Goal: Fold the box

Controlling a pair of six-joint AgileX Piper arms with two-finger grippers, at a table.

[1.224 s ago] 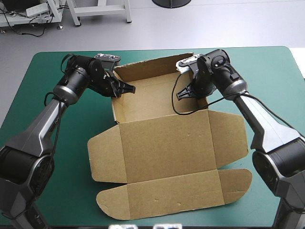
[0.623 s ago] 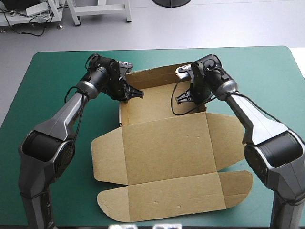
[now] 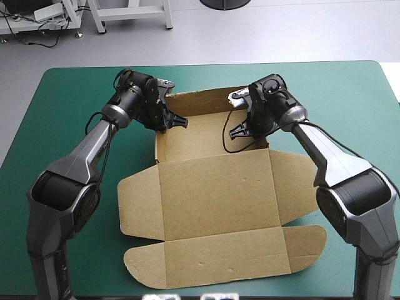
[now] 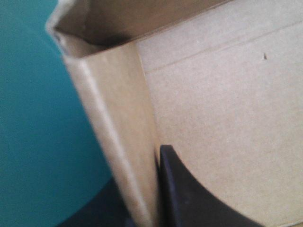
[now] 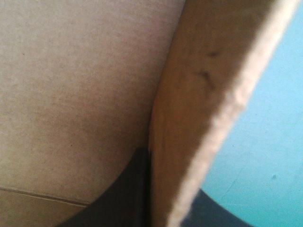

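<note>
Brown board makes up the box, which lies in the middle of the teal-green table, its raised end towards the far edge.

At the left, the left gripper is pinched on the left side wall. One black finger sits inside the tray and the other outside, with the sheet between them.

The far wall stands upright across the middle.

At the right, the right gripper is clamped the same way on the right side wall, one finger against its inner face.

By my reading the work is about half done. Three walls are up, forming a tray. Whether the side walls are tucked and would stand unheld I cannot tell. The lid with its flaps lies flat towards the near edge, so that part is left.
</note>
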